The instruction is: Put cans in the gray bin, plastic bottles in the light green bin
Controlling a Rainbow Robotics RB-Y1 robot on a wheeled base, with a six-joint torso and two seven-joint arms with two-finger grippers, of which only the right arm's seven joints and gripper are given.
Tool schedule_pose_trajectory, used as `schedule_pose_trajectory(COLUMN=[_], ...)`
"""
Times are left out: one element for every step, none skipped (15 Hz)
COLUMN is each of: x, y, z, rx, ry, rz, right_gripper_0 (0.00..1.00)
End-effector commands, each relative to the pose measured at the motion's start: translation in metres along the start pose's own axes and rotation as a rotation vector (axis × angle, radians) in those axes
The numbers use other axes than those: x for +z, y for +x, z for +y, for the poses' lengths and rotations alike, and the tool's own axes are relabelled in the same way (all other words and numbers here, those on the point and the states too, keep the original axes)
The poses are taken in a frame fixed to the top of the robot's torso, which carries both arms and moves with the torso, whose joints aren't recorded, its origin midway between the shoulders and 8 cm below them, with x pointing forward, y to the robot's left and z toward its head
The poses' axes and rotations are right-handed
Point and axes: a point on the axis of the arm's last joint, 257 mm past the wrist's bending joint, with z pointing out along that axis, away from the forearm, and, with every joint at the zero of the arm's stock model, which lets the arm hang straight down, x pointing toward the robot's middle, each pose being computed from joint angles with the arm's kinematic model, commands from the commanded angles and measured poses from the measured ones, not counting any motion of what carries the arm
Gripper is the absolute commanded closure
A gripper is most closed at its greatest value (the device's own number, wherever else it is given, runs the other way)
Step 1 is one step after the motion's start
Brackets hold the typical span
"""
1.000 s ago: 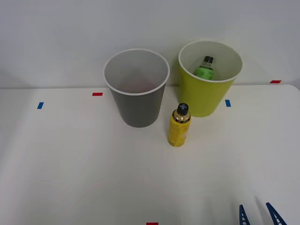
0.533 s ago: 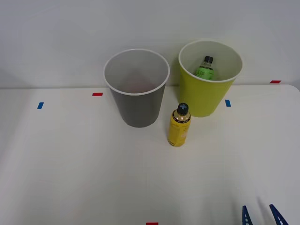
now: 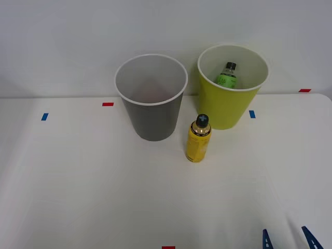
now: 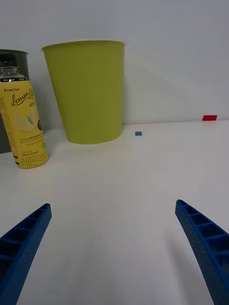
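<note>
The pincer (image 3: pixel 288 239) has drawn back from the yellow bottle (image 3: pixel 198 139) and spread wider, holding nothing. The green bottle (image 3: pixel 226 74) sits inside the light green bin (image 3: pixel 228 111); the gray bin (image 3: pixel 153 122) stands just beside the yellow bottle, which seems the next target.

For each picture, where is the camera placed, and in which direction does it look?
Front view: above the arms, looking down at the white table; the right tool shows.
Right wrist view: low over the table, facing the lime bin and the wall, with the yellow lemon-drink bottle at the left edge; blue ribbed fingers spread open.
Shared: that bottle and the lime tapered bin.
</note>
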Motion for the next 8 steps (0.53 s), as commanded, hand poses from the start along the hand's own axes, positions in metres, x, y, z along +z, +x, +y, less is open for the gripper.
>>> schedule_pose_trajectory(x=[0.000, -0.003, -0.005, -0.008, -0.011, -0.014, -0.013, -0.013], y=[0.000, 0.001, 0.000, 0.001, 0.002, 0.002, 0.000, -0.001], z=[0.000, -0.002, -0.005, -0.005, -0.005, -0.005, -0.004, -0.004], rx=[-0.005, -0.004, -0.004, -0.004, 0.005, 0.023, 0.043, 0.058], ry=[-0.004, 0.001, 0.007, 0.009, 0.017, 0.032, 0.042, 0.054], rz=[0.002, 0.006, 0.009, 0.014, 0.017, 0.016, 0.007, 0.000], right_gripper_0=[0.00, 0.00, 0.00, 0.00, 0.00, 0.00, 0.00, 0.00])
